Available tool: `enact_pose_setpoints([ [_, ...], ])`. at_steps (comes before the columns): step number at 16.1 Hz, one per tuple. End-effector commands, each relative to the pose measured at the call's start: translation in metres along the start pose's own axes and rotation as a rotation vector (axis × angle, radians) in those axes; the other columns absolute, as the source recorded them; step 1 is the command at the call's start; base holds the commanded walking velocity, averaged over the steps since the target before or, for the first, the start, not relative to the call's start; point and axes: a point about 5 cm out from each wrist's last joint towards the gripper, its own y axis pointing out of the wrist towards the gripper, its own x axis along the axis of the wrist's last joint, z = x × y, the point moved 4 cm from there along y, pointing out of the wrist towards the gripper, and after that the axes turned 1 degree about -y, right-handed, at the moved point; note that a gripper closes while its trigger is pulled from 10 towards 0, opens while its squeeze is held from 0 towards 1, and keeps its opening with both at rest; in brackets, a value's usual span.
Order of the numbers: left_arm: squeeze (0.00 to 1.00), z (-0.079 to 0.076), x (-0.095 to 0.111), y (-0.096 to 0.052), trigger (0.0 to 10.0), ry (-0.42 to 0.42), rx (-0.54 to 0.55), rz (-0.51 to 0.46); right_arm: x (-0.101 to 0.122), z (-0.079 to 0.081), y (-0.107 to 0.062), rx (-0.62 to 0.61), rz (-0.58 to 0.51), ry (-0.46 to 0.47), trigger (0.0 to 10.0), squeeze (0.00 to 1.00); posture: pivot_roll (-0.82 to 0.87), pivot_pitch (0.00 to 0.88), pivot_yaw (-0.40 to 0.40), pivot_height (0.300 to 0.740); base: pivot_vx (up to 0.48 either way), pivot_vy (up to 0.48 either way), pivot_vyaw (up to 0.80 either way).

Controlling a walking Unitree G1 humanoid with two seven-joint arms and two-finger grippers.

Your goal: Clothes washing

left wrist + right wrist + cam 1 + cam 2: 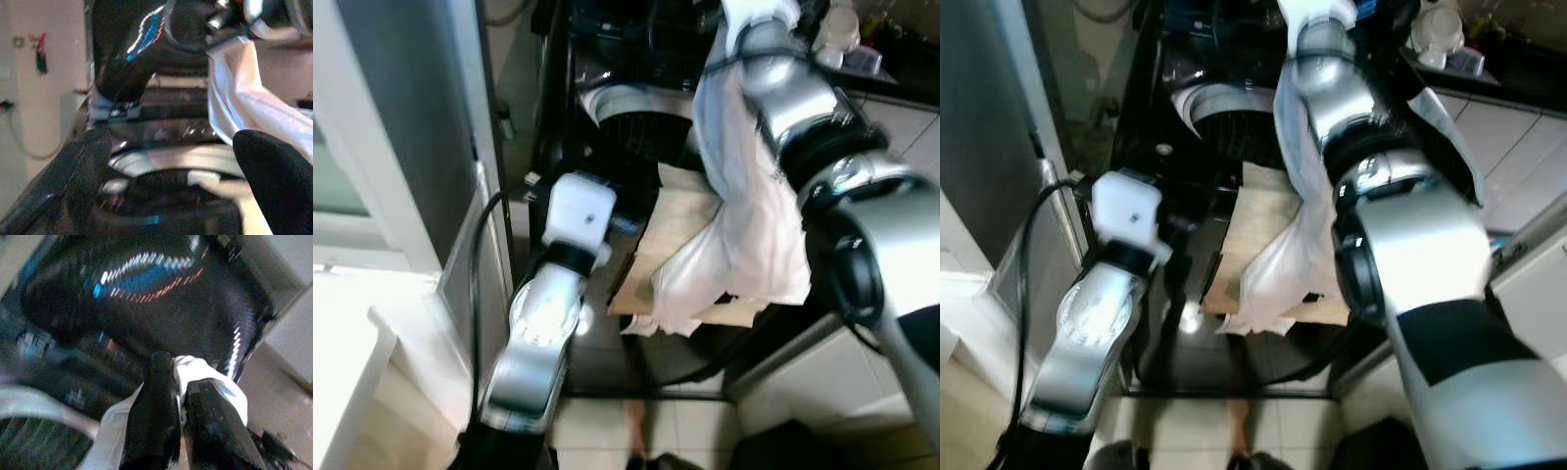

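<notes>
On the left, the robot's left arm (543, 333) reaches forward and down toward a dark top-loading washing machine (626, 147). In the left wrist view, the left gripper (171, 181) has its two black fingers (73, 171) spread wide apart, with nothing between them, and they look toward the round drum opening (181, 166) with its pale rim. The machine's dark glossy lid (146, 298) stands raised behind the opening and reflects blue and red lights.

In the middle, a white garment (744, 235) hangs with its long axis vertical, top end raised above the machine and the loose lower end trailing down toward the robot. It drapes along the right arm and bunches in folds at the bottom, in front of a tan cloth (671, 225) lying over the machine's near edge.

On the right, the right arm (803, 98) stretches up and forward over the machine. In the right wrist view, the right gripper (178, 396) has its fingers pressed nearly together, pinching the top of the white garment, which bulges out between and beside them.
</notes>
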Motion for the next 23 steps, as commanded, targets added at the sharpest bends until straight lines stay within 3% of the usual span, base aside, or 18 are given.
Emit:
enact_pose_setpoints([
  [1, 0.0, -0.002, 0.006, -0.002, 10.0, 0.009, 0.004, -0.002, -0.027, -0.001, -0.004, -0.018, 0.094, 0.014, 0.0, 0.0, 0.24, 0.077, -0.206, 0.74, 0.0, 0.0, 0.0],
  [2, 0.0, -0.002, 0.007, -0.004, 10.0, 0.011, 0.004, -0.001, -0.033, 0.0, -0.005, -0.014, 0.111, 0.019, 0.0, 0.0, 0.25, 0.084, -0.203, 0.74, 0.0, 0.0, 0.0],
  [3, 0.0, -0.002, 0.007, -0.009, 10.0, 0.015, 0.002, 0.016, -0.065, 0.007, -0.014, -0.009, 0.23, 0.092, 0.0, 0.0, 0.25, 0.092, -0.198, 0.74, 0.0, 0.0, 0.0],
  [4, 0.0, -0.004, 0.007, -0.011, 10.0, 0.014, -0.001, 0.025, -0.081, 0.01, -0.019, -0.005, 0.295, 0.142, 4.3, 0.0, 0.24, 0.102, -0.189, 0.74, 0.0, 0.0, 0.0],
  [5, 0.0, -0.005, 0.007, -0.013, 10.0, 0.011, -0.006, 0.032, -0.092, 0.013, -0.024, -0.008, 0.332, 0.18, 9.7, 0.0, 0.24, 0.107, -0.184, 0.74, 0.0, 0.0, 0.0],
  [8, 0.0, -0.008, 0.007, -0.015, 10.0, 0.004, -0.022, 0.052, -0.108, 0.018, -0.031, 0.013, 0.381, 0.187, 10.0, 0.0, 0.23, 0.116, -0.174, 0.74, 0.0, 0.0, 0.0],
  [9, 0.0, -0.009, 0.007, -0.015, 10.0, 0.0, -0.027, 0.058, -0.109, 0.021, -0.032, 0.03, 0.383, 0.179, 10.0, 1.0, 0.22, 0.119, -0.17, 0.74, 0.0, 0.0, 0.0],
  [16, 0.0, -0.01, 0.005, -0.016, 10.0, -0.003, -0.034, 0.08, -0.107, 0.029, -0.033, 0.07, 0.375, 0.194, 10.0, 1.0, 0.22, 0.115, -0.168, 0.74, 0.0, 0.0, 0.0],
  [20, 0.0, -0.01, 0.004, -0.014, 10.0, 0.008, -0.038, 0.083, -0.092, 0.016, -0.024, 0.017, 0.305, 0.223, 10.0, 1.0, 0.22, 0.101, -0.167, 0.74, 0.0, 0.0, 0.0],
  [23, 0.0, -0.008, 0.003, -0.008, 10.0, 0.01, -0.037, 0.071, -0.055, -0.01, -0.01, -0.064, 0.133, 0.216, 10.0, 1.0, 0.19, 0.066, -0.156, 0.74, 0.0, 0.0, 0.0],
])
